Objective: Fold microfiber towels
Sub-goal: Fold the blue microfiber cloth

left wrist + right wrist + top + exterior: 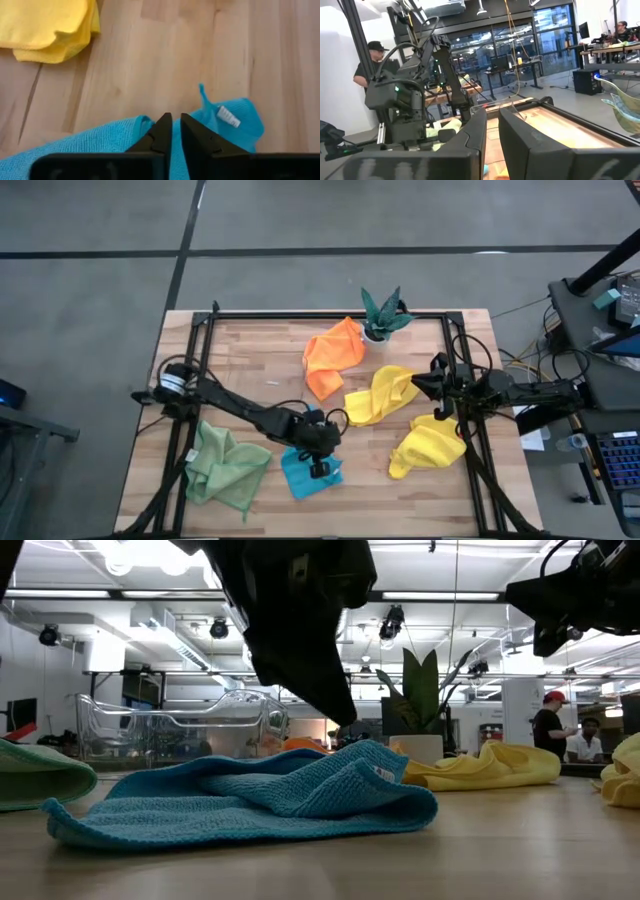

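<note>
The left gripper [320, 470] hangs right over the blue towel [305, 472], its fingers nearly together and holding nothing. The towel looks soft, light and floppy. I'd pinch the corner by the white tag [228, 116], just ahead of the fingertips. The right gripper [437, 392] waits, also nearly closed and empty.

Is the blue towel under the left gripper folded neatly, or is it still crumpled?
Crumpled. The blue towel lies in an uneven bunch with loose folds and its tag corner sticking out; the left gripper is over it with fingers nearly together.
</note>
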You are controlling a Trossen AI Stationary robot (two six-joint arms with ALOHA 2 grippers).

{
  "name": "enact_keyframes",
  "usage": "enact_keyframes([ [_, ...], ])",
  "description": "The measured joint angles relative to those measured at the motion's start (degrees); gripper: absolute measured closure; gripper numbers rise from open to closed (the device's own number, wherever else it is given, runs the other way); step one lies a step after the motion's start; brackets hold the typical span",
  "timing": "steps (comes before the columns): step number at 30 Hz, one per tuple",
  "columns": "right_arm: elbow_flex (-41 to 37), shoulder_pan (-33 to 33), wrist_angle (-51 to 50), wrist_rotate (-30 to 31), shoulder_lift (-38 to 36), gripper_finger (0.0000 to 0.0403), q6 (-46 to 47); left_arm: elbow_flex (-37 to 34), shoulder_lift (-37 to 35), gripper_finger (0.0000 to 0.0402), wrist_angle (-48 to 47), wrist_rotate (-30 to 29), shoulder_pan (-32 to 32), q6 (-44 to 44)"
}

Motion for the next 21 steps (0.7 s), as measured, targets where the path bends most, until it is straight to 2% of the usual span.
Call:
enact_keyframes([
  [9, 0.0, 0.0, 0.0, 0.0, 0.0, 0.0360, -0.3, -0.2, 0.3, 0.0281, -4.2, -1.9, 0.5, 1.3],
  [13, 0.0, 0.0, 0.0, 0.0, 0.0, 0.0360, -0.2, -1.1, 0.5, 0.0272, -4.5, -7.1, 0.5, 1.0],
  [21, 0.0, 0.0, 0.0, 0.0, 0.0, 0.0360, -0.3, -2.0, 0.7, 0.0272, -4.3, -7.6, 0.5, 1.0],
])
